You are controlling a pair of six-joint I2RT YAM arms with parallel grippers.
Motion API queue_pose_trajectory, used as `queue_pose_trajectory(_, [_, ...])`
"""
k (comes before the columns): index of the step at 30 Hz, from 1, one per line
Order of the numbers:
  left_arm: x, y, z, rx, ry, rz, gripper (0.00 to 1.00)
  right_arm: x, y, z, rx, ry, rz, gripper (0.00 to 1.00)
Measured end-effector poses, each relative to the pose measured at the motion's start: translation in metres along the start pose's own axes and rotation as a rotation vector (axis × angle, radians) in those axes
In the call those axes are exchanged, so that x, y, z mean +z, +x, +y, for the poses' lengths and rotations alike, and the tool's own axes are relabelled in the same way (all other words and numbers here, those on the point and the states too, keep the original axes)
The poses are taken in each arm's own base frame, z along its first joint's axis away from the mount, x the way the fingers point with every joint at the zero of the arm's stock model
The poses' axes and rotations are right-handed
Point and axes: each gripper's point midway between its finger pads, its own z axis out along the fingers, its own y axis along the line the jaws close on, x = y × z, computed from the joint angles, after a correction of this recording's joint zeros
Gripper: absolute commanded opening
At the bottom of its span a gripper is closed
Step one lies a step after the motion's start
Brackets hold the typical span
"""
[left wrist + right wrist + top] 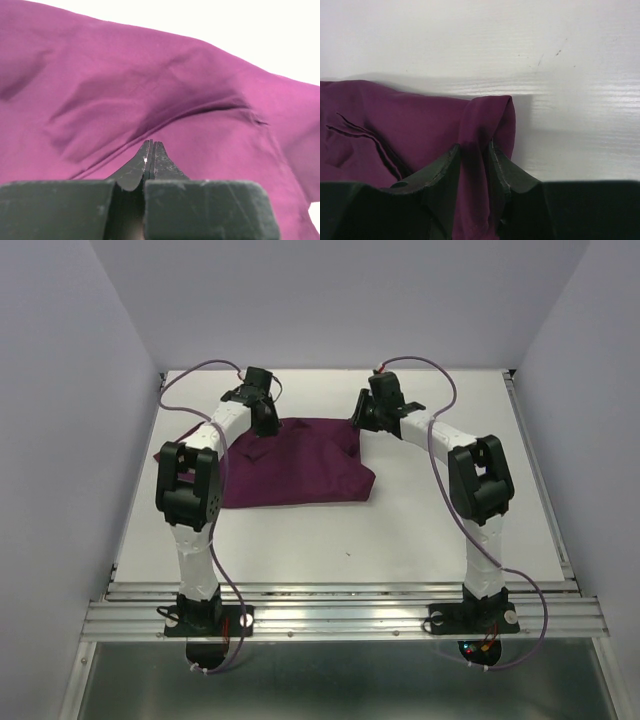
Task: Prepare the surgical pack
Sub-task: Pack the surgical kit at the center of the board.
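My right claw (474, 147) is clamped on the purple cloth wrap (395, 120). A fold of its far right corner stands up between my two fingers (445, 165), which are drawn in until only the thickness of the fabric keeps them apart. The pinched fold rises above the white table (545, 50), and the cloth to the left of it lies lower and creased.

My left claw (151, 150) is closed tight, its fingertips pressed together with no gap showing between them. The tips sit right at the surface of the wrap (150, 75), but I cannot tell whether they have nipped any fabric. Ahead of them the cloth is rumpled, with a long dark crease running to the right.

From above, the wrap (300, 465) lies bunched in the middle of the table (450, 540) on its far half, between my two arms. Its near edge is fairly straight, and a left corner pokes out past my left forearm. My left claw (265, 420) is at the far edge, left of centre — my right claw (362, 420) is at the far right corner.
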Motion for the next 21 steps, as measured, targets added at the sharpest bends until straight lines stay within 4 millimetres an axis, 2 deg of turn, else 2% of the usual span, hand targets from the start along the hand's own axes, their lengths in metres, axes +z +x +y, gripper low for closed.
queue_pose_trajectory(4, [0.028,0.025,0.001,0.003,0.01,0.09,0.0,-0.001,-0.002,0.0,0.0,0.007,-0.003,0.3])
queue_pose_trajectory(9, [0.044,0.042,-0.001,0.001,0.035,0.153,0.0,0.004,-0.006,0.002,-0.002,0.003,-0.01,0.2])
queue_pose_trajectory(14, [0.052,0.04,-0.007,0.0,0.055,0.16,0.0,0.012,-0.001,0.0,-0.002,0.007,0.005,0.21])
queue_pose_trajectory(16, [0.055,0.042,-0.006,0.0,0.052,0.165,0.0,0.013,0.001,-0.001,0.001,0.009,0.009,0.1])
queue_pose_trajectory(17, [0.056,0.043,-0.006,0.0,0.05,0.168,0.0,0.013,0.001,-0.001,0.002,0.009,0.009,0.1])
queue_pose_trajectory(18, [0.057,0.043,-0.005,0.0,0.048,0.169,0.0,0.013,0.001,-0.001,0.004,0.009,0.009,0.01])
queue_pose_trajectory(21, [0.058,0.044,-0.004,0.0,0.044,0.171,0.0,0.014,0.0,-0.002,0.012,0.016,0.003,0.01])
